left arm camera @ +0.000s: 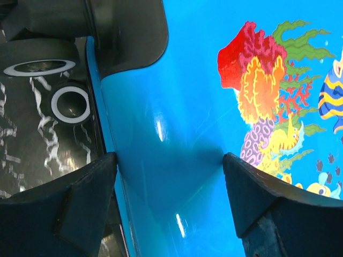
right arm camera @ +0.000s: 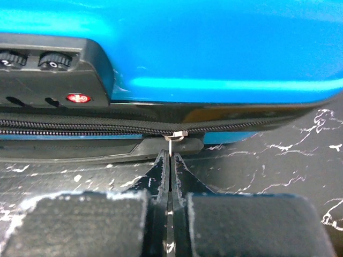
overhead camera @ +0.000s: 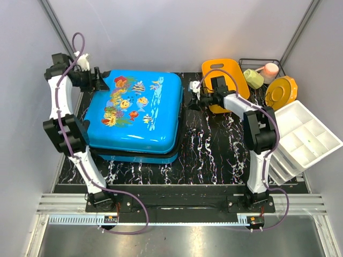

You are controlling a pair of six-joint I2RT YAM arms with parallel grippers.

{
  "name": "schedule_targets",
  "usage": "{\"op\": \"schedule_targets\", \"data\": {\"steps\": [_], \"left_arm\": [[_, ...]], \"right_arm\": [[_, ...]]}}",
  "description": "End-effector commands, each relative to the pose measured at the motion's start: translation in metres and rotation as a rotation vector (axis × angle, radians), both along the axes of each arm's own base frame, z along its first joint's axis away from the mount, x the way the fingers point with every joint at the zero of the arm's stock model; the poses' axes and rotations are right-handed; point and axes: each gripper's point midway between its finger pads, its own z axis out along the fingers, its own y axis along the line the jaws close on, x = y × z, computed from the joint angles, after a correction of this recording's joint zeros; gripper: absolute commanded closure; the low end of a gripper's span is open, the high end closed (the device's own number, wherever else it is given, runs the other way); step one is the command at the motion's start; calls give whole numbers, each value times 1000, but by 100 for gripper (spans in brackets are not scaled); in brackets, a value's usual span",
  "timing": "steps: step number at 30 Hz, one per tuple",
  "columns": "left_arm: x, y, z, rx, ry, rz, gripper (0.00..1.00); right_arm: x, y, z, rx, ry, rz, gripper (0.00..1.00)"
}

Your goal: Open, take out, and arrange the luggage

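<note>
Black marbled table (overhead camera: 214, 155) between pale grey walls, the luggage (overhead camera: 136, 110) flat at centre-left, fish-print lid up. At upper left, left gripper (overhead camera: 102, 79) spread wide astride its corner; at centre, right gripper (right arm camera: 170, 158) pinched tight on the zipper pull (right arm camera: 170, 140). Crowded at upper right: orange container (overhead camera: 231, 67), green cup (overhead camera: 253, 78), yellow plate (overhead camera: 281, 92), white divided tray (overhead camera: 308, 134).

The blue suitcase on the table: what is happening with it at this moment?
Both arms are working on the suitcase, which lies flat and closed on the table. The right claw is shut on the zipper pull on the suitcase's side, next to the combination lock. The left claw is open, straddling the suitcase's edge at a far corner. The zipper is only partly open, so nothing has been taken out yet.
</note>
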Motion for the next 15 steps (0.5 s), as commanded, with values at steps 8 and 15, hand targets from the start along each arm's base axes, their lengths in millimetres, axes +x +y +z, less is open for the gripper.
{"op": "schedule_targets", "data": {"steps": [8,15], "left_arm": [[44,-146,-31,-22,-48,-394,24],[45,-22,121,-2,-350,77,2]], "right_arm": [[-105,5,12,-25,91,80,100],[-132,40,14,-34,144,93,100]]}}
